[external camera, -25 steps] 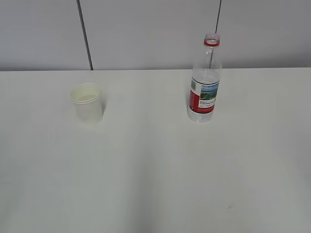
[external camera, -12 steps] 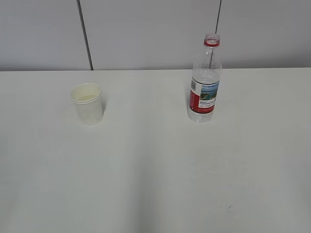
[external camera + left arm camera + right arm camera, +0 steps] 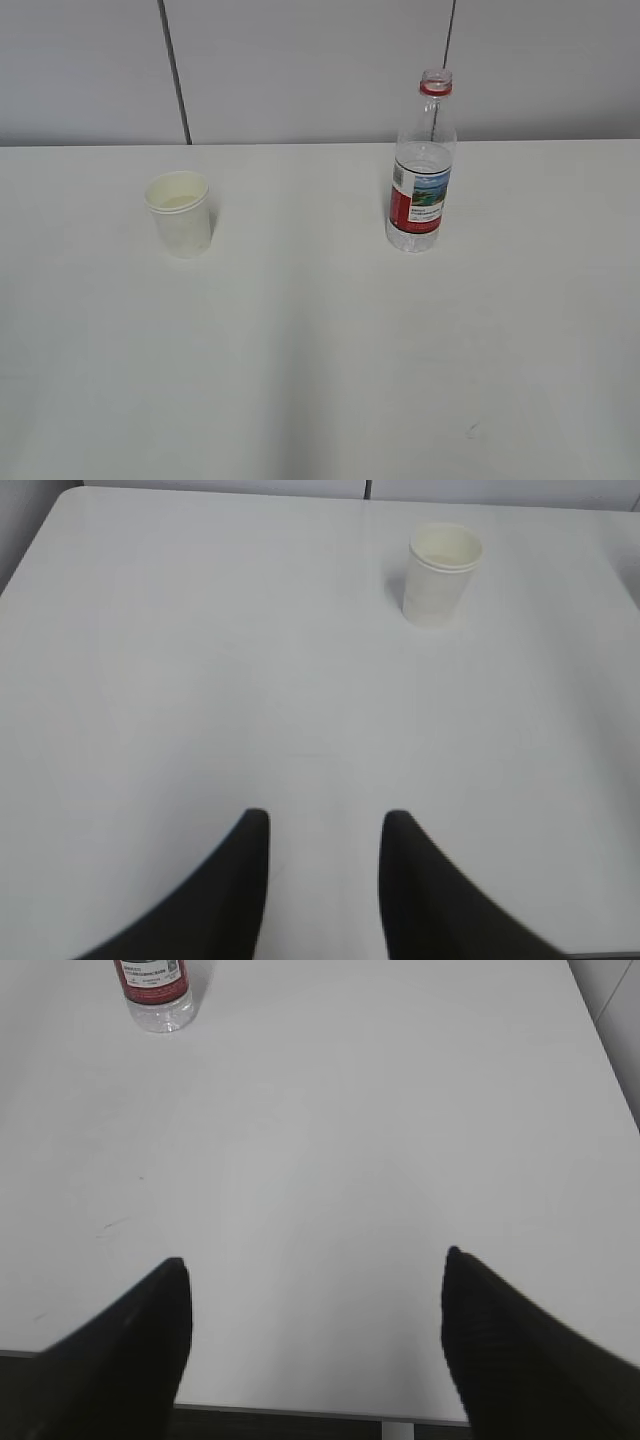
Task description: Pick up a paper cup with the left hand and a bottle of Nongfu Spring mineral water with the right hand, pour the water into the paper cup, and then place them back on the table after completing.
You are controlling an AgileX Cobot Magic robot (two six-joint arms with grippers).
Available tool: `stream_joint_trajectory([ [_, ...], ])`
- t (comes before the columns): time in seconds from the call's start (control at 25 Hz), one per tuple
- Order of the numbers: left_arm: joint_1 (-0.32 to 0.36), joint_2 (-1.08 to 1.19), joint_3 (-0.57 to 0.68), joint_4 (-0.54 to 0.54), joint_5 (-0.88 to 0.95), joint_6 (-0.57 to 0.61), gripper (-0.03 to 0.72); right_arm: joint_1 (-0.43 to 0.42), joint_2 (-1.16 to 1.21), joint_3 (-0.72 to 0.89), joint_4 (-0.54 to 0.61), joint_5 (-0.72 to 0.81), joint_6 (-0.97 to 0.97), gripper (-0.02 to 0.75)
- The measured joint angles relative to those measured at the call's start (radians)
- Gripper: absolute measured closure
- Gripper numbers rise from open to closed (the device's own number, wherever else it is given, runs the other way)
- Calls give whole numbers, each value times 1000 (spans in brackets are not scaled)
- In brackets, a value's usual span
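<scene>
1. On the tabletop (image 3: 320, 380), the paper cup (image 3: 180, 213) stood left, the uncapped water bottle (image 3: 420, 170) right, well apart.
2. Both pincers, left (image 3: 325, 825) and right (image 3: 315, 1265), gaped empty; each should approach squarely.

In the right wrist view the bottle (image 3: 153, 995) is cut off by the top edge, only its base and the lower strip of its label showing. Its label print is too small to read in any view. Both grippers' fingers run off the bottom edges, and whatever the paper cup (image 3: 180, 214) contains is perhaps liquid, hard to tell
</scene>
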Motion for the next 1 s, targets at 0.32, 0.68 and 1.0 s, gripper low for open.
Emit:
stream_joint_trajectory([
  [0.32,0,0,0,0,0,0,450,0,0,0,0,-2,-2,166],
  [0.68,0,0,0,0,0,0,450,0,0,0,0,-2,-2,166],
  [1.0,0,0,0,0,0,0,450,0,0,0,0,-2,-2,166],
])
